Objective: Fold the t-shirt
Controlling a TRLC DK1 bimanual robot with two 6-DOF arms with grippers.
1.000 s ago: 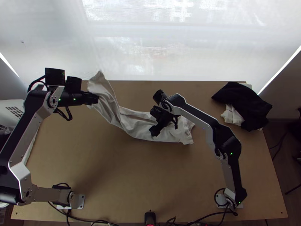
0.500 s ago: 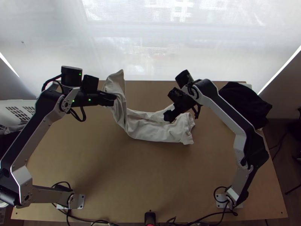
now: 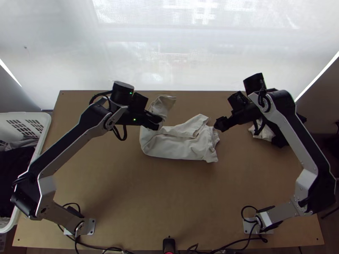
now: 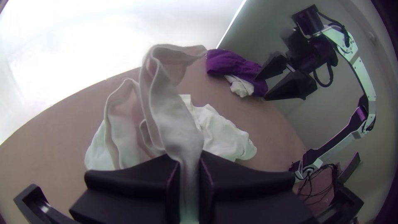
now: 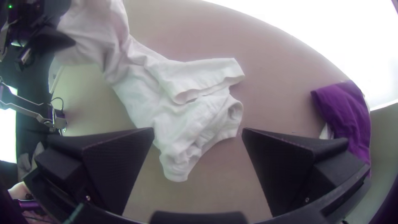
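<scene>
Tabletop (image 3: 169, 194) carrying my work. White laundry basket (image 3: 45, 125) standing beside it, holding dark clothes (image 3: 12, 169). T-shirt (image 3: 173, 146) lying mid-tabletop, narrowed, seemingly part-folded; bringing ends together and flattening remaining. I'm clamping its raised end in left end effector (image 4: 190, 161), keeping right end effector (image 5: 198, 132) spread, clear of cloth.
</scene>
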